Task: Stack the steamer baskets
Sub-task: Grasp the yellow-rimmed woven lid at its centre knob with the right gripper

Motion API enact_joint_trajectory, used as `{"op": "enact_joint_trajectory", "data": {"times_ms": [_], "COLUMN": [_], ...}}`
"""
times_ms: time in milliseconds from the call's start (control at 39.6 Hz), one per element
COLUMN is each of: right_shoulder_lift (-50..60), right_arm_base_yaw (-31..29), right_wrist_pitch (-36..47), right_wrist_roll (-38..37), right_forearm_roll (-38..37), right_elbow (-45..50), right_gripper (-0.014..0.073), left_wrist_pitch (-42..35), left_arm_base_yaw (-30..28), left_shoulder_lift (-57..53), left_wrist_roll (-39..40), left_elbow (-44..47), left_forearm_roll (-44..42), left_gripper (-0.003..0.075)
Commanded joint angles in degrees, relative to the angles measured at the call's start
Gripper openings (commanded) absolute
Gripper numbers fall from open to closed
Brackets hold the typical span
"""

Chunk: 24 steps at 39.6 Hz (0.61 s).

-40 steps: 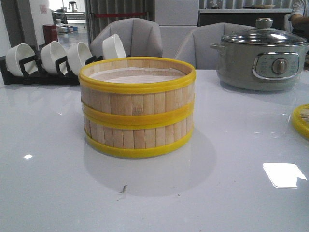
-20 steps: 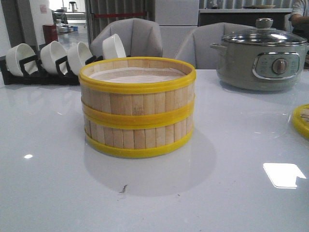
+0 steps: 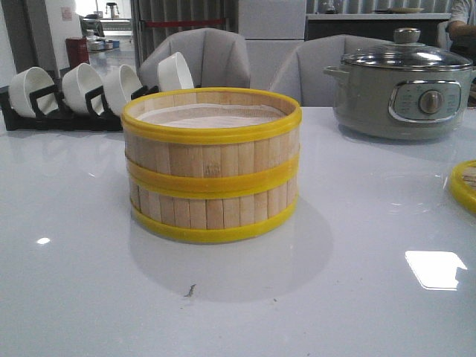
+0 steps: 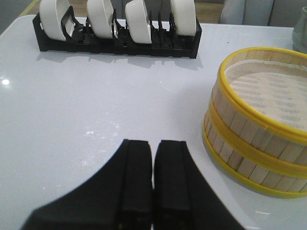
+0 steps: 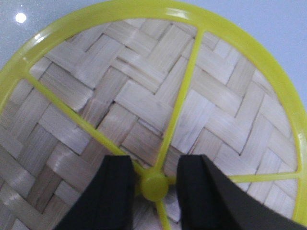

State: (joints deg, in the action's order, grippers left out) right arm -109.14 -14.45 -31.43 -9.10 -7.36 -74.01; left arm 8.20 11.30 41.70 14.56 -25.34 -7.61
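**A:** Status on the steamer baskets?

**B:** Both steamer baskets stacked, one on the other, yellow rims lined up. Stack sits mid-worktop, top open, whitish liner showing. No lid on it.

**A:** Where's the lid?

**B:** Lid is flat on the worktop at the right edge of the front view, only a sliver of yellow rim in frame. Well apart from the stack. Right wrist view has it filling the picture: woven centre, yellow spokes, yellow knob in the middle.

**A:** Right gripper?

**B:** Right gripper is parted, one finger on either side of the knob. Can't tell if the fingers touch it.

**A:** Left?

**B:** Left gripper has its fingers pressed together, holding nothing. It's over bare worktop, beside the stack, not touching.

**A:** Room around the stack?

**B:** Bare surface in front and on both sides. Behind left: black rack with white bowls standing on edge, near the far edge. Behind right: grey-green pot with glass lid, near but apart from the stack. Chairs past the far edge.
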Motion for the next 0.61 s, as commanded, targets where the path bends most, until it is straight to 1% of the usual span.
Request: {"op": "enact_joint_trajectory", "data": {"times_ms": [0,101,126,177,328,455,581], "right_shoulder_lift": [2.57,2.57,2.57,2.57,3.43,5.36,7.58], "right_arm_base_yaw": [-0.37,-0.37,-0.37,-0.15,1.82,4.86,9.26], "right_wrist_pitch": [2.27,2.10,2.05,1.49,-2.02,-4.74,-7.22], "right_wrist_roll": [-0.31,-0.31,-0.31,-0.31,-0.31,-0.31,-0.31], "right_forearm_roll": [-0.68,-0.68,-0.68,-0.68,-0.68,-0.68,-0.68], "right_elbow": [-1.74,-1.74,-1.74,-1.97,-4.28,-7.36,-10.91], "right_gripper": [0.0193,0.0041,0.0018,0.0041,0.0036,0.0036,0.0036], "left_wrist_pitch": [-4.84,-4.84,-4.84,-4.84,-4.84,-4.84,-4.84], "left_arm_base_yaw": [-0.02,-0.02,-0.02,-0.02,-0.02,-0.02,-0.02], "left_shoulder_lift": [-0.19,-0.19,-0.19,-0.19,-0.19,-0.19,-0.19], "left_wrist_roll": [0.42,0.42,0.42,0.42,0.42,0.42,0.42], "left_elbow": [-1.64,-1.64,-1.64,-1.64,-1.64,-1.64,-1.64], "left_forearm_roll": [-0.11,-0.11,-0.11,-0.11,-0.11,-0.11,-0.11], "left_gripper": [0.0088,0.0088,0.0088,0.0088,0.0088,0.0088,0.0088]}}
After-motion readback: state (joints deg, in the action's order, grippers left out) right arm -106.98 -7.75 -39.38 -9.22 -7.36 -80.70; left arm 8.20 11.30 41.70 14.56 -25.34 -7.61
